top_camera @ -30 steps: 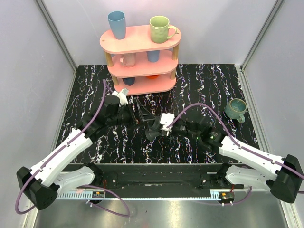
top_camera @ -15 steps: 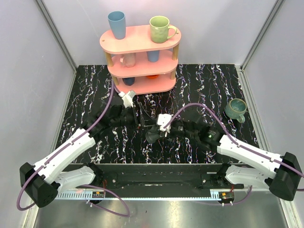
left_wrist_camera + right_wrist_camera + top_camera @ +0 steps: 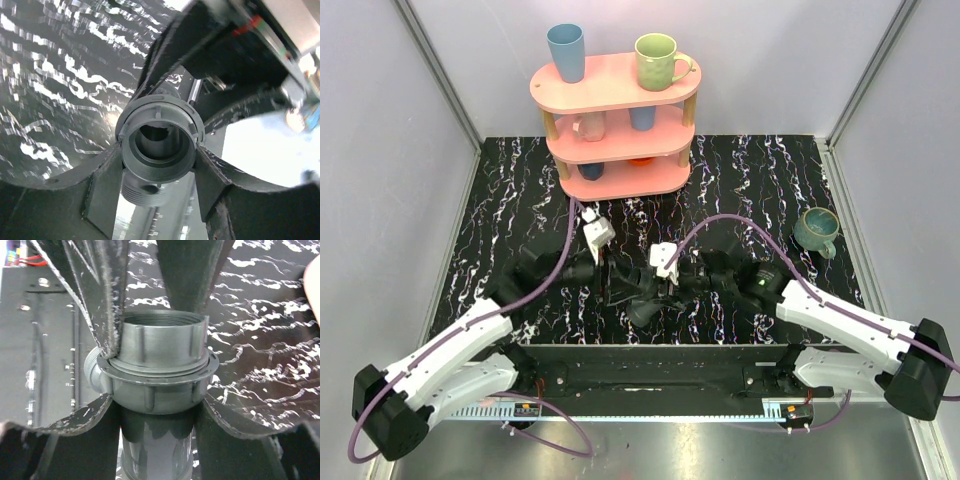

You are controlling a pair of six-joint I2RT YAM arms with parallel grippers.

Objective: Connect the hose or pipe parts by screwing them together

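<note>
The pipe parts [image 3: 639, 292] are held off the black marbled mat, between both grippers near the table's middle front. In the left wrist view, an open grey ribbed collar [image 3: 134, 162] faces the camera, with a threaded side branch [image 3: 142, 192] below it. My left gripper [image 3: 158, 150] is shut on this collar, a finger pressed on each side. In the right wrist view, my right gripper [image 3: 156, 407] is shut on the dark pipe body [image 3: 156, 440] just under the wide flanged nut [image 3: 157, 390]. The left arm's fingers [image 3: 97, 300] clamp the upper ribbed piece [image 3: 162, 340].
A pink three-tier shelf [image 3: 617, 85] stands at the back, with a blue cup [image 3: 566, 52] and a green mug [image 3: 658, 60] on top and more cups below. A teal mug [image 3: 815, 230] sits at the right of the mat [image 3: 750, 170]. Grey walls enclose both sides.
My left arm has swung toward the near middle, and its gripper has closed onto the fitting's collar. The right gripper kept its hold and shifted slightly left.
</note>
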